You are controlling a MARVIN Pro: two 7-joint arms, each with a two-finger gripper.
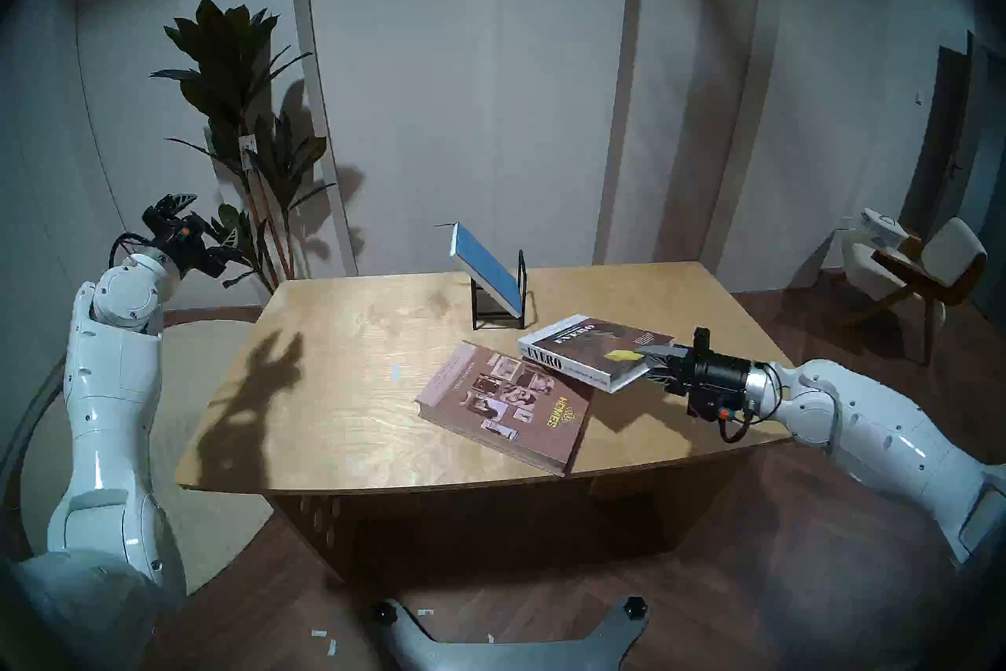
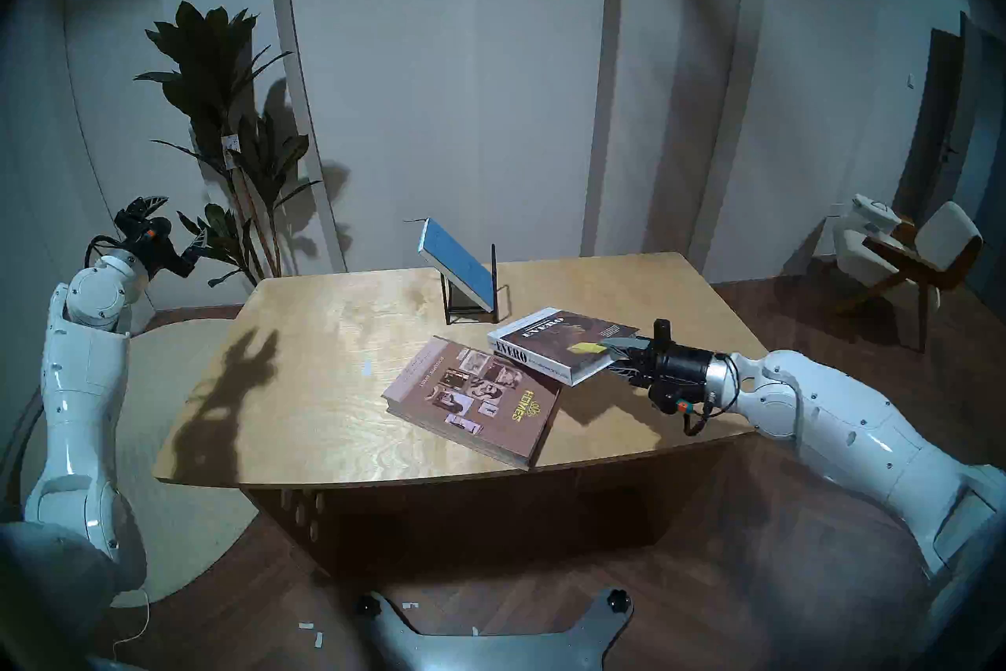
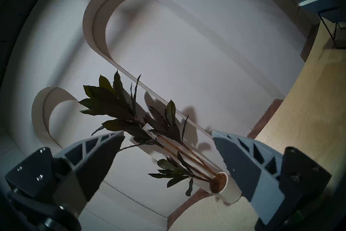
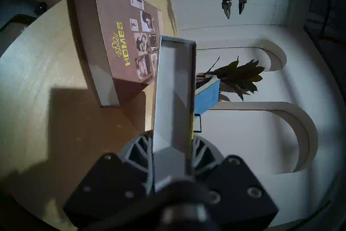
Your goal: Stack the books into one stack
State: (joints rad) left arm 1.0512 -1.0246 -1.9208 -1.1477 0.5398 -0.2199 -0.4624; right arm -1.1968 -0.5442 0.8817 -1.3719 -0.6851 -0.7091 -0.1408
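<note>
A large mauve-brown "HOMES" book (image 1: 506, 406) (image 2: 473, 397) (image 4: 119, 37) lies flat near the table's front edge. My right gripper (image 1: 648, 359) (image 2: 615, 351) (image 4: 171, 142) is shut on the right edge of the thick brown "EVERO" book (image 1: 593, 346) (image 2: 560, 340) (image 4: 174, 93). It holds that book just above the table, its white spine next to the HOMES book's far right corner. A thin blue book (image 1: 487, 275) (image 2: 457, 264) (image 4: 206, 97) (image 3: 316, 2) leans in the rack behind. My left gripper (image 1: 209, 223) (image 2: 179, 220) (image 3: 168, 133) (image 4: 235, 10) hangs open and empty, off the table's left side.
The black wire rack (image 1: 498, 321) (image 2: 473, 316) stands at the back middle of the wooden table (image 1: 337, 381) (image 2: 305, 381). A potted plant (image 1: 245, 109) (image 3: 142, 127) stands beyond the far left corner, close to my left gripper. A chair (image 1: 914, 272) sits at the far right.
</note>
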